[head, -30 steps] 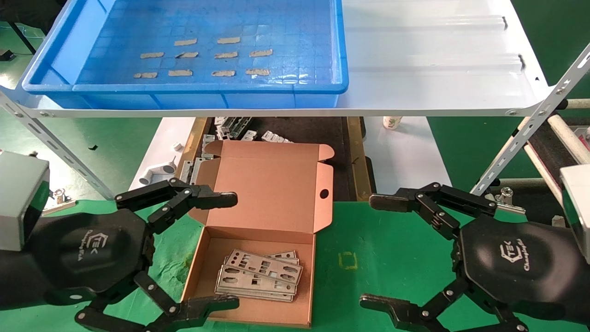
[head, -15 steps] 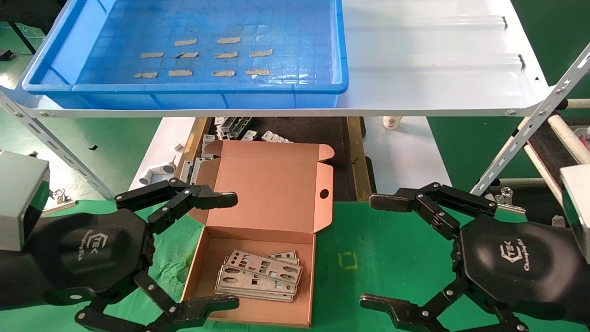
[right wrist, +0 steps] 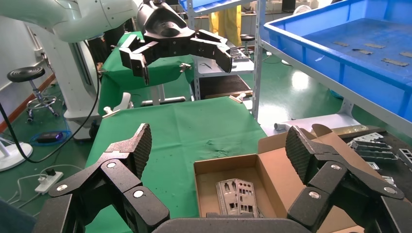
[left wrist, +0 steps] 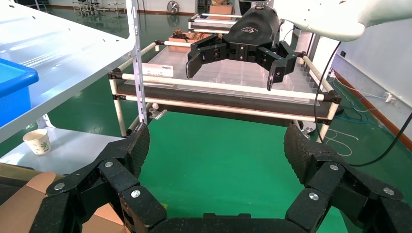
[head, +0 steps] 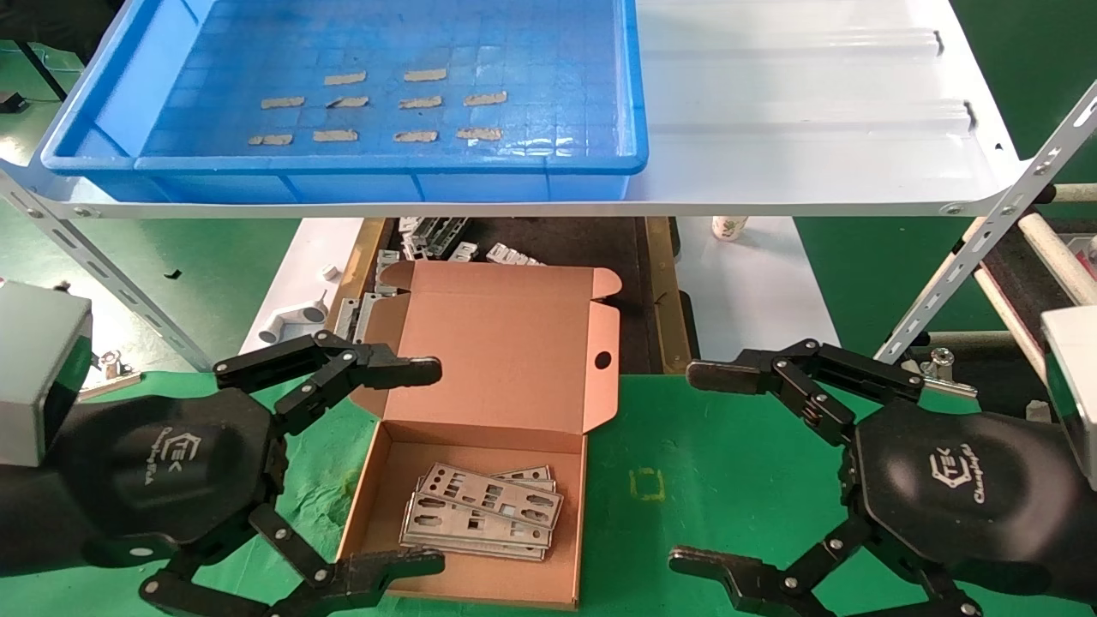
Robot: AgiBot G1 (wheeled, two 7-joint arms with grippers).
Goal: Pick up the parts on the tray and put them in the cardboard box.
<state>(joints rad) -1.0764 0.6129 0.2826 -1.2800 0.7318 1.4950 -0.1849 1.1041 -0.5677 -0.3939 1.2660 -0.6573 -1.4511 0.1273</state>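
Observation:
The silver parts (head: 480, 512) lie stacked inside the open cardboard box (head: 514, 351) on the green table; the right wrist view shows the parts (right wrist: 236, 198) in the cardboard box (right wrist: 286, 179) too. The blue tray (head: 548, 163) sits on the white shelf above, holding only grey tape strips (head: 420, 102). My left gripper (head: 420, 467) hovers open at the box's left side, holding nothing. My right gripper (head: 703, 467) hangs open over the green mat to the box's right, also holding nothing. In the wrist views, the left gripper (left wrist: 216, 148) and right gripper (right wrist: 218, 145) both stand wide apart.
The white shelf (head: 814, 103) with angled metal struts (head: 986, 231) overhangs the far side. Bent metal brackets (head: 433, 236) and a white pipe fitting (head: 287, 324) lie beyond the box. A paper cup (head: 728, 227) stands under the shelf. A roller rack (left wrist: 223, 94) borders the right.

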